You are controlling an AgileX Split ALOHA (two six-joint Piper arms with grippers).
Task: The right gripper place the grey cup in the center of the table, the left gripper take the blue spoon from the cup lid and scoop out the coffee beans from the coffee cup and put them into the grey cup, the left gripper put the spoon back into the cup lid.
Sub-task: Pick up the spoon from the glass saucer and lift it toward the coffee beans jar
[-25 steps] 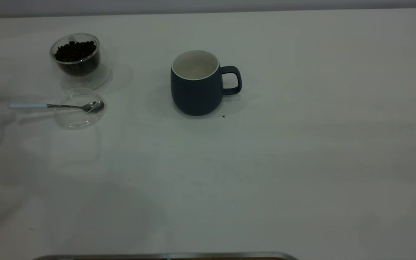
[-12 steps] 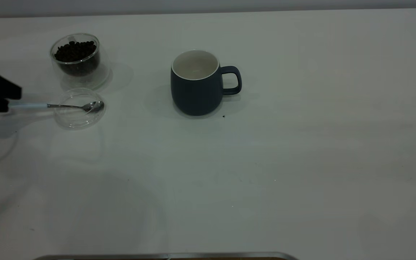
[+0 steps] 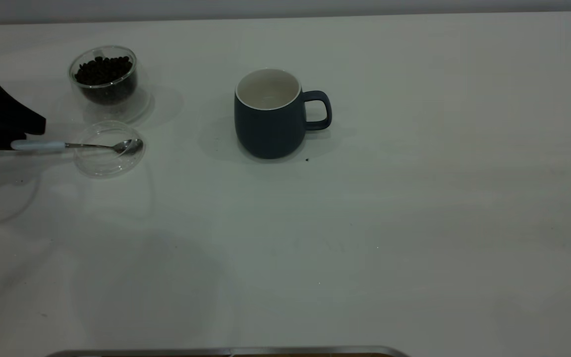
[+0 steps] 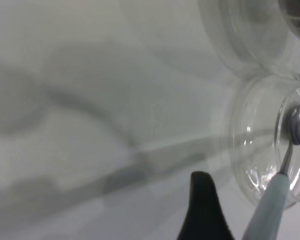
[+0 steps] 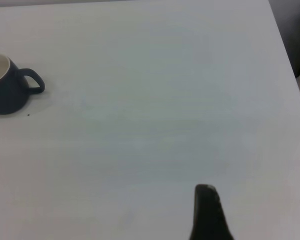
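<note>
Left gripper (image 3: pixel 30 133) sits at the frame's left edge over the blue spoon (image 3: pixel 67 145) handle; whether it pinches yet, I cannot tell. Spoon bowl rests in the cup lid (image 3: pixel 109 148). Grip mid-handle and lift level.

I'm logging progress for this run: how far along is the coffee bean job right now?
Done: the grey cup stands mid-table, empty inside. In hand: the left gripper is at the handle end of the blue spoon, whose bowl lies in the cup lid; no grasp shows yet. Left: lifting the spoon, scooping coffee beans from the coffee cup into the grey cup, and returning the spoon.
</note>
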